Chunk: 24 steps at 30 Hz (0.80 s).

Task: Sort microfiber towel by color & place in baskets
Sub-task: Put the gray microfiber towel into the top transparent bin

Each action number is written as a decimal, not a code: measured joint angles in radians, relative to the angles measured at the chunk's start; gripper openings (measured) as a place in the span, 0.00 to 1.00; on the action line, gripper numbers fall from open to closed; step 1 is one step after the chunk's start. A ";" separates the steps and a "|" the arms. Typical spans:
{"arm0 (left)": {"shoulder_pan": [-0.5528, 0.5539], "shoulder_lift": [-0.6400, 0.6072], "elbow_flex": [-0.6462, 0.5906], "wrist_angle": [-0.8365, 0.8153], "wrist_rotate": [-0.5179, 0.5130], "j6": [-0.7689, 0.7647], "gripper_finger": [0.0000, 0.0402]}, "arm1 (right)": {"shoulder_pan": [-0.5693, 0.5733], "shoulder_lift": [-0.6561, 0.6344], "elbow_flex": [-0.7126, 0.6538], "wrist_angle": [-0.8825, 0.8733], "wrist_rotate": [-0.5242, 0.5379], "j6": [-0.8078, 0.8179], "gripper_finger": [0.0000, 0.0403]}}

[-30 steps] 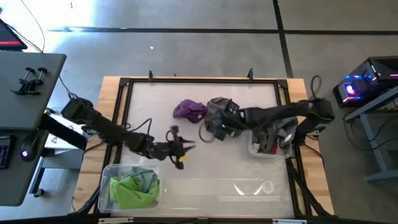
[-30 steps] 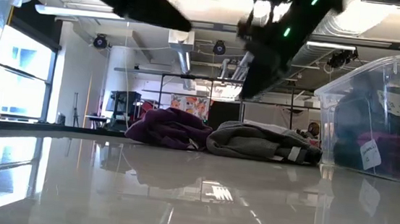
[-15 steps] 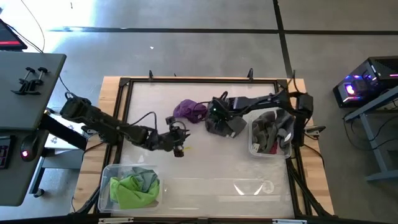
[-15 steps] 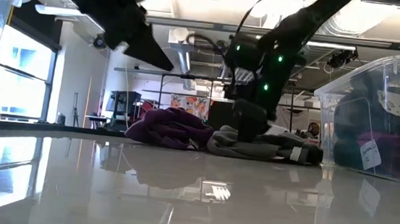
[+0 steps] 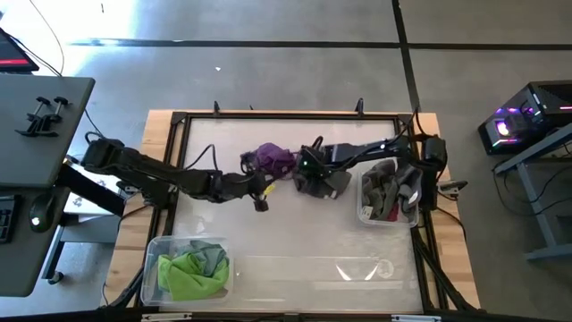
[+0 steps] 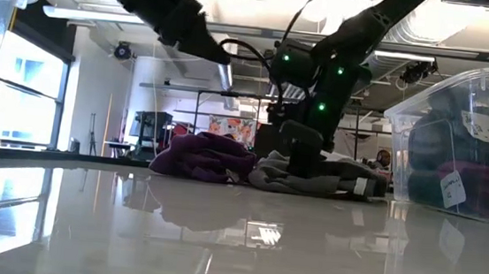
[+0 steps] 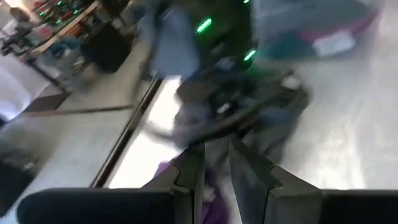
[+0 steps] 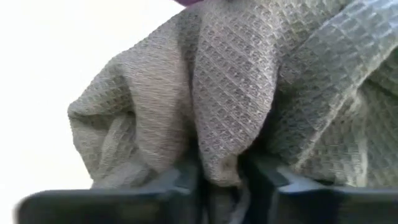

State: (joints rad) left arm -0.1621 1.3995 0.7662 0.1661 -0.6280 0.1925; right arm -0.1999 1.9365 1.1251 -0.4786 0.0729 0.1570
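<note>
on the glossy table, grey cloth pinched by the right gripper

over the pale, shiny table (image 5: 295, 241) with its wooden edge and dark frame, both arms reach to the middle. behind the table the low view shows an open workshop with ceiling pipes, lamps and a bright window. beside the table stand a grey desk (image 5: 40, 116) and a lit computer case (image 5: 527, 121).

the right gripper (image 8: 219, 180) is closed on a fold of the grey towel (image 8: 249, 87), a thick waffle-weave cloth lying crumpled on the table. just beside this gripper, touching the grey cloth, lies the purple towel (image 5: 271, 158), a soft rounded heap. the left gripper (image 7: 216, 168) hangs just beside the purple towel, above the table, its fingers almost together with a narrow gap and nothing between them.

behind the right gripper, near its arm, the smaller clear basket (image 5: 365, 212) holds grey and dark red cloths; its far end is cut off in the low view. well apart from both grippers, the wide clear basket (image 5: 152, 268) holds a lime green towel (image 5: 188, 273) and a dull teal-green one.

the left wrist view is blurred, so details there are hard to make out.
</note>
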 joint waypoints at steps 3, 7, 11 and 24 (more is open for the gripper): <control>-0.018 -0.040 0.000 -0.106 -0.052 -0.029 0.15 | 0.055 -0.035 -0.007 -0.032 0.063 0.021 0.05; -0.057 -0.099 0.000 -0.221 -0.114 -0.041 0.15 | 0.169 -0.135 -0.019 -0.094 0.176 0.120 0.09; -0.084 -0.168 0.000 -0.278 -0.138 -0.021 0.15 | 0.292 -0.295 0.001 -0.100 0.358 0.217 0.10; -0.116 -0.181 -0.001 -0.326 -0.137 -0.136 0.15 | 0.641 -0.572 0.352 -0.954 0.601 0.924 0.04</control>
State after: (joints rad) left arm -0.2779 1.2182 0.7654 -0.1595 -0.7652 0.0560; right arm 0.4406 1.3642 1.4774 -1.4329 0.6740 1.0814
